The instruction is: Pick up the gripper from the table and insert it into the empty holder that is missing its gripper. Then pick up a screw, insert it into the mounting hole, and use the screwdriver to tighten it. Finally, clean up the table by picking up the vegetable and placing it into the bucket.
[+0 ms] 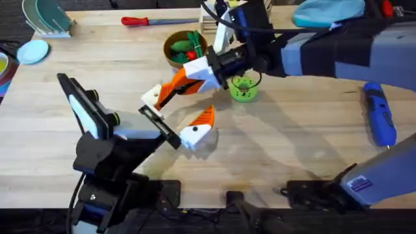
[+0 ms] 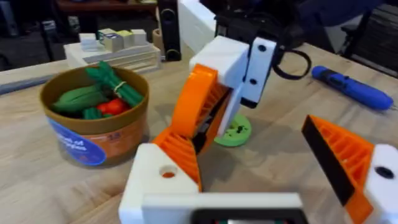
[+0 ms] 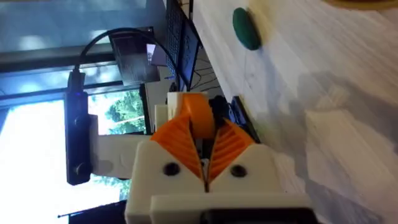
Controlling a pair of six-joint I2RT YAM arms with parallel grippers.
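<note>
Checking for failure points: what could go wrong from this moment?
1. No screw shows in the hole of the holder, so the gripper may slip out once the right gripper opens its jaws.
2. The right arm hangs close to the bucket and green disc; pulling back could knock them.

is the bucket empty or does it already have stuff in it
Not empty. The bucket stands upright on the table with green vegetables and a red piece inside, reaching up to the rim.

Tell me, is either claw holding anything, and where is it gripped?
The right gripper pinches the loose orange finger piece by one end; the left gripper is open, empty.
</note>
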